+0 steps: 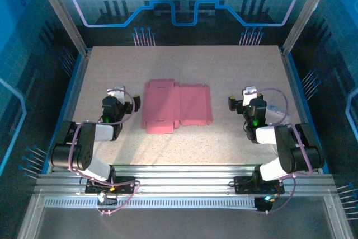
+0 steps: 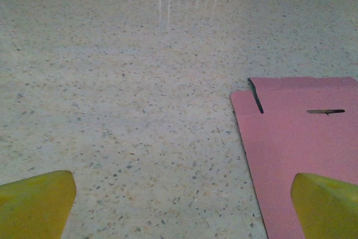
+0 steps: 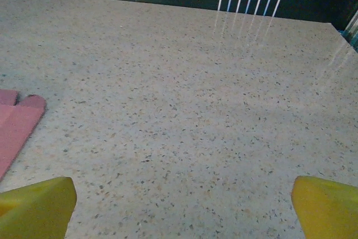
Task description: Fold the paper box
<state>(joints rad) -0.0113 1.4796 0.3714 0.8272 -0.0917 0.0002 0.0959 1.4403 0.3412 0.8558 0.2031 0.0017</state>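
The paper box (image 1: 176, 106) lies flat and unfolded in the middle of the speckled table, pink side up, with creased panels, flaps and small slots. My left gripper (image 1: 124, 103) rests just left of it, open and empty; in the left wrist view its yellow fingertips (image 2: 327, 205) frame bare table, and the paper box's (image 2: 302, 144) left edge reaches under the right fingertip. My right gripper (image 1: 240, 103) sits to the right of the box, also open and empty. A pink flap of the box (image 3: 17, 124) shows at the left edge of the right wrist view.
The speckled table (image 1: 184, 65) is bordered by blue side rails and a dark back wall. A ribbed metal rail (image 1: 184, 180) with both arm bases runs along the near edge. Bare tabletop lies behind the box and between the left gripper and the left side rail.
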